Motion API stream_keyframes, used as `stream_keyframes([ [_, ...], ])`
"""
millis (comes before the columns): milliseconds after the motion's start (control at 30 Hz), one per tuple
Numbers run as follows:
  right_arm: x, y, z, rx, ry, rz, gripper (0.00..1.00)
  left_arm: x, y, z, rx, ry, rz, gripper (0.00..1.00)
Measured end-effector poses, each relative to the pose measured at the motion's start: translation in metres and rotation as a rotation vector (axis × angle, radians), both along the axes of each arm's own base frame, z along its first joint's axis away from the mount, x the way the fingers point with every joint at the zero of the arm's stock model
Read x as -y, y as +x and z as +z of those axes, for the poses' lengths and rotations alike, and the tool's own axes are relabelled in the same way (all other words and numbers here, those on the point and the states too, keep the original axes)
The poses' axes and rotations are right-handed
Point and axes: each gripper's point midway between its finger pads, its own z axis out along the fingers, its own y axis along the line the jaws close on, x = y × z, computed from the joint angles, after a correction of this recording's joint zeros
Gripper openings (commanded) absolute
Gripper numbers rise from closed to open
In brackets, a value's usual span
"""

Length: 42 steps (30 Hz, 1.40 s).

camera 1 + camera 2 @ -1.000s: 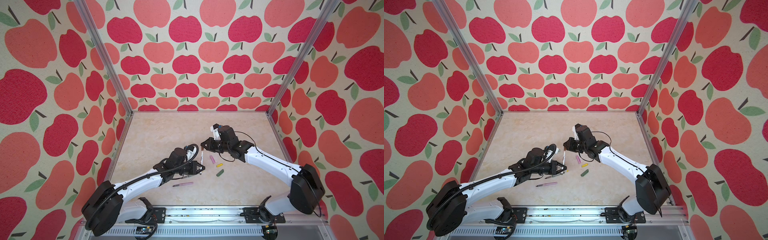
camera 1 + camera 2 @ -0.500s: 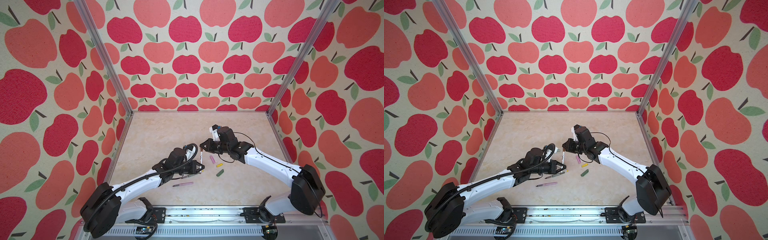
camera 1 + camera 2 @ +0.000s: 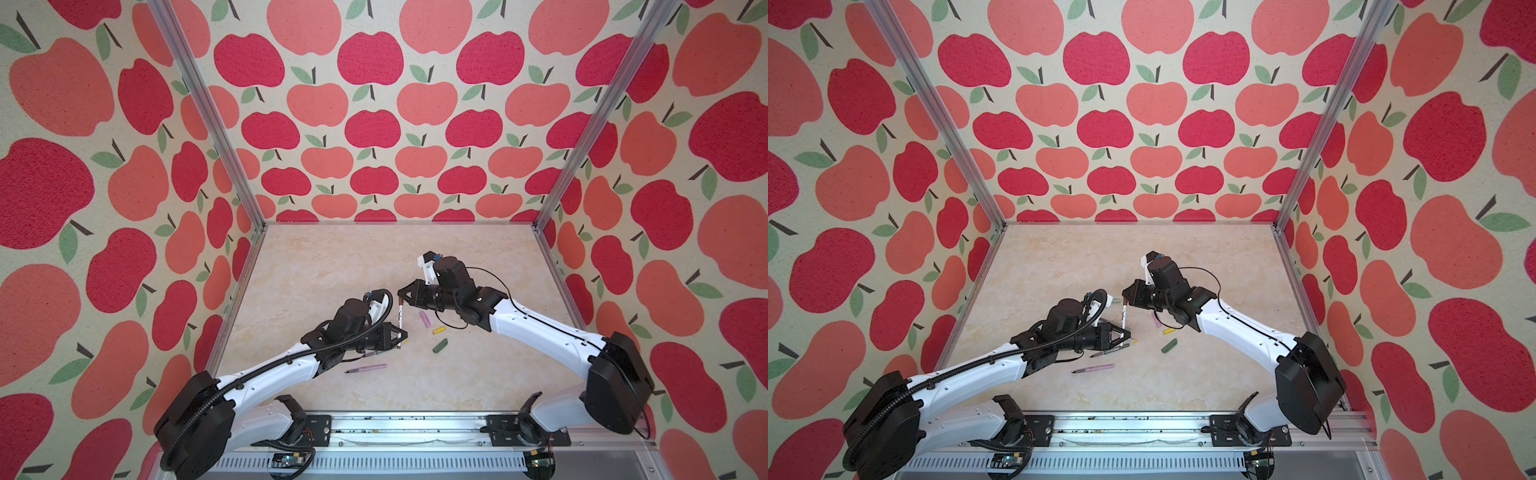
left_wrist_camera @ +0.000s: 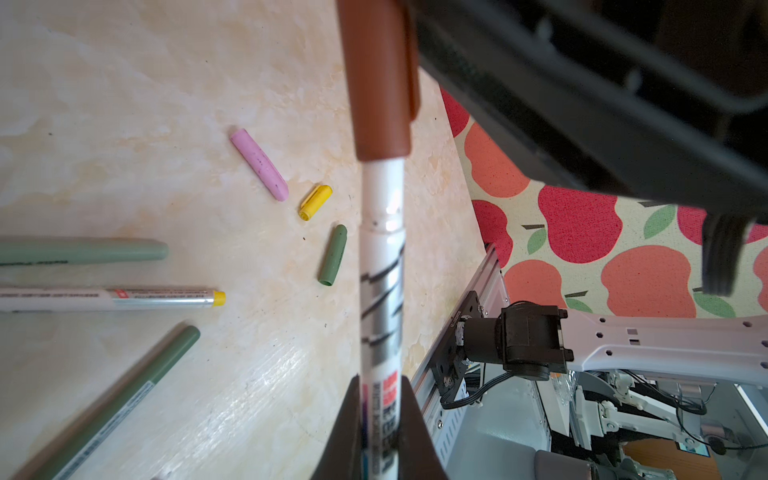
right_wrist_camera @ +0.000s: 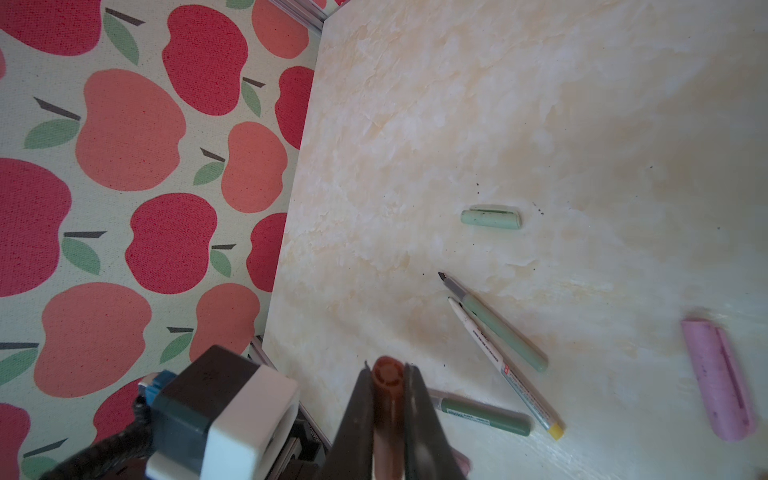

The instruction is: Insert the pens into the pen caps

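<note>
Mid-surface [image 3: 332,257], the left pincer [image 3: 404,334] is clamped on the near end of the white-and-brown pen [image 4: 382,266], which points away. The right pincer [image 3: 400,293] is closed around the brown cap [image 4: 380,83], which sits over the pen's tip; how deep is unclear. The pink cap [image 3: 426,319], yellow cap [image 3: 439,331] and dark green cap [image 3: 440,345] lie just to the right. Pen and cap look like light, rigid, smooth plastic that is likely to slip or twist. Gripping their sides with the axes aligned seems best.

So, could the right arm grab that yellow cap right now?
Probably not yet: the right claw is shut on the brown cap. The yellow cap lies uncovered close by, though, so the path looks free.
</note>
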Motion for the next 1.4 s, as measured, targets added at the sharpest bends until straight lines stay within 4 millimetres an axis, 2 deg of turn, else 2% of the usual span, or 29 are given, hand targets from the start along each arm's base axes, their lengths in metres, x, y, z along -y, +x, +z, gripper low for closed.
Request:
stream_keyframes([
  [600,-0.002,-0.002,0.013,0.042,0.022,-0.005,0.00,-0.007,0.009,0.007,0.105,0.068,-0.031,0.00],
  [933,-0.011,-0.003,0.038,0.083,0.066,0.045,0.00,-0.026,0.017,0.026,0.232,0.114,-0.042,0.00],
  [1400,-0.022,-0.002,0.051,0.112,0.112,0.073,0.00,-0.040,0.030,0.041,0.291,0.113,-0.034,0.00],
])
